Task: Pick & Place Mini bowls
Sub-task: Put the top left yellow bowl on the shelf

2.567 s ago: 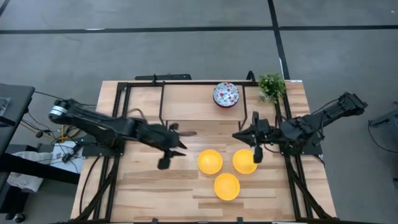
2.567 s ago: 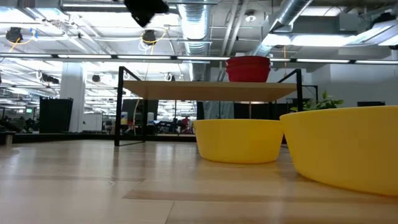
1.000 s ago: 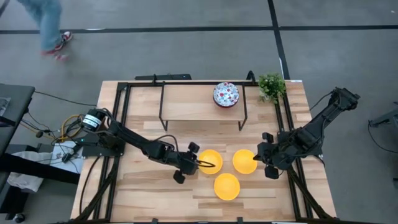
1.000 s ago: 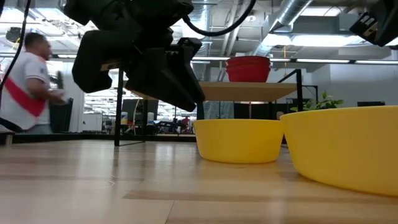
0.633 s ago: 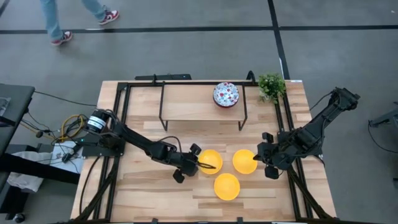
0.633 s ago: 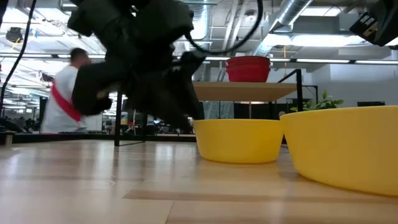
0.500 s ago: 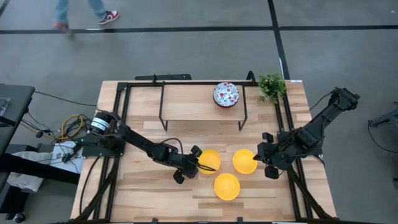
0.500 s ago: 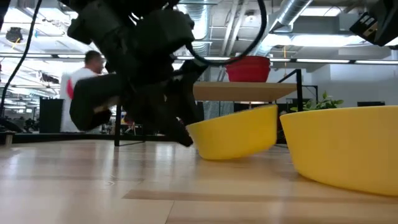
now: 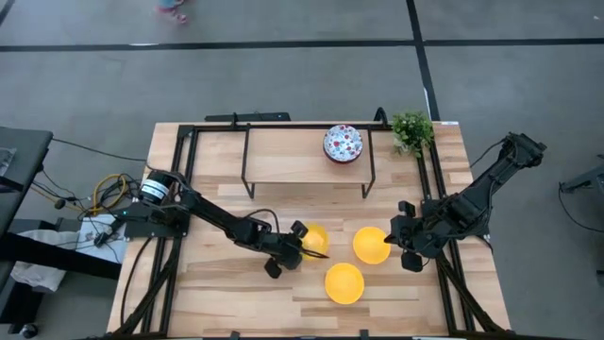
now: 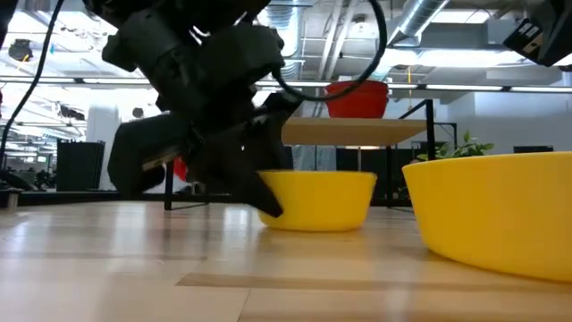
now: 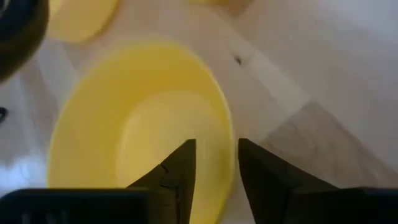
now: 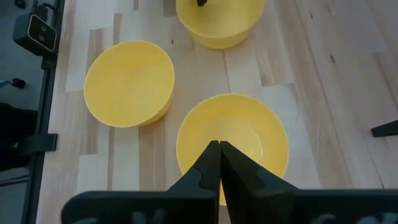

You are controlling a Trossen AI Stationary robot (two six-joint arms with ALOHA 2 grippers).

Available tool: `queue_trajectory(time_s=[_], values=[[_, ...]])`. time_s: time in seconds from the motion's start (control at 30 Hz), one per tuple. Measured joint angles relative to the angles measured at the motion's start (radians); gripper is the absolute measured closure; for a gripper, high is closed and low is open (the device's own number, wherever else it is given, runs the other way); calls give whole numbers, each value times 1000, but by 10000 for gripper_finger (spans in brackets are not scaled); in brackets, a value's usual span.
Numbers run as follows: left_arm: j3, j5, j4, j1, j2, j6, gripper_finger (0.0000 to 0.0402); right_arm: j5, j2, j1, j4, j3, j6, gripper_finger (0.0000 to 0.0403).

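Three yellow mini bowls stand on the table. My left gripper [image 9: 307,250] reaches in from the left and is open astride the rim of the leftmost bowl [image 9: 317,240], as the left wrist view [image 11: 216,148] shows. That bowl [image 10: 317,199] stands level on its base. My right gripper [image 12: 219,148] is shut and hangs above the right bowl [image 12: 233,140] without touching it. The third yellow bowl [image 9: 343,282] sits nearer the front edge. A floral-speckled bowl [image 9: 343,144] rests on the raised shelf. My left gripper has one finger [image 11: 180,168] inside the bowl and the other outside, with the rim's left near part [image 11: 225,158] between them. The fingers slant down from the table's left. The gap looks slightly wider than the rim, and which finger touches cannot be told. The bowl's base is on the table.
A black-framed wooden shelf [image 9: 302,156] spans the table's far side. A small green plant [image 9: 412,129] stands at the far right corner. Bare wood lies at the front left [image 9: 217,293].
My left gripper has come down over the leftmost yellow bowl's rim. The bowl tipped, its right side rising, then settled level again, a little farther toward the table's left. A person passed behind the table.
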Motion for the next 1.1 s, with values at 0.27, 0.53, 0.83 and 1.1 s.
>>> queue_trajectory(time_s=[0.27,0.53,0.83,1.1], values=[[0,3,1,-16,-4,0,334,1,0,0,0,0,0,403],[0,5,3,-35,-4,-20,391,1,0,0,0,0,0,403],[1,-16,8,-36,-12,-39,391,1,0,0,0,0,0,403],[4,-127,6,-36,-135,-74,384,1,0,0,-3,0,0,403]])
